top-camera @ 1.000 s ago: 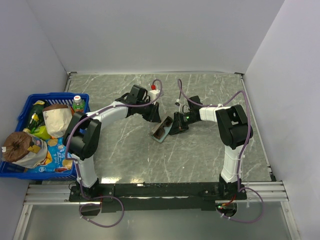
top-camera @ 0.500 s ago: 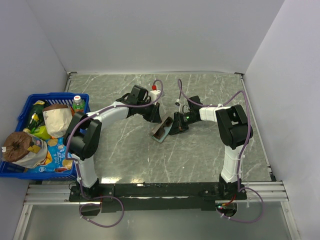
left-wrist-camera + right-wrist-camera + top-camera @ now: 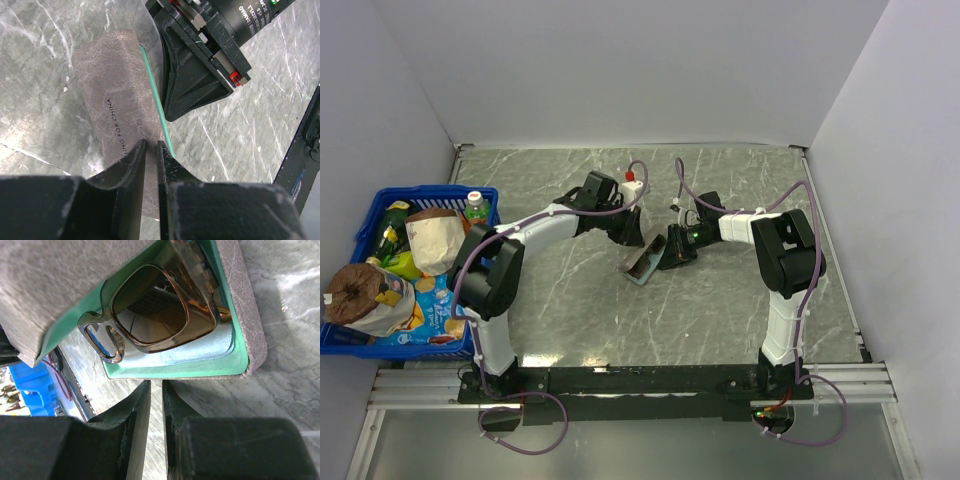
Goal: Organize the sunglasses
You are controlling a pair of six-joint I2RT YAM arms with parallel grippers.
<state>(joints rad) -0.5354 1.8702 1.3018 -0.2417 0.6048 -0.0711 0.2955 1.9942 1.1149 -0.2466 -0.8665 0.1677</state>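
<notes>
White links (image 3: pixel 545 225), black joints (image 3: pixel 488 282), purple cables (image 3: pixel 678 172), matte-black left tool (image 3: pixel 150 146).

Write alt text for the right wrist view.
Brown-framed sunglasses lie in an open grey-brown case with teal lining, its lid angled partly over them. The right gripper, fingers almost together, sits just below the case's rim, with the grey marbled table behind.

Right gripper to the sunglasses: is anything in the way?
Only partly. The sunglasses lie in the open case, its lid hanging partly over them. The opening faces the right gripper. Only the teal front rim sits between its fingertips and the lenses.
</notes>
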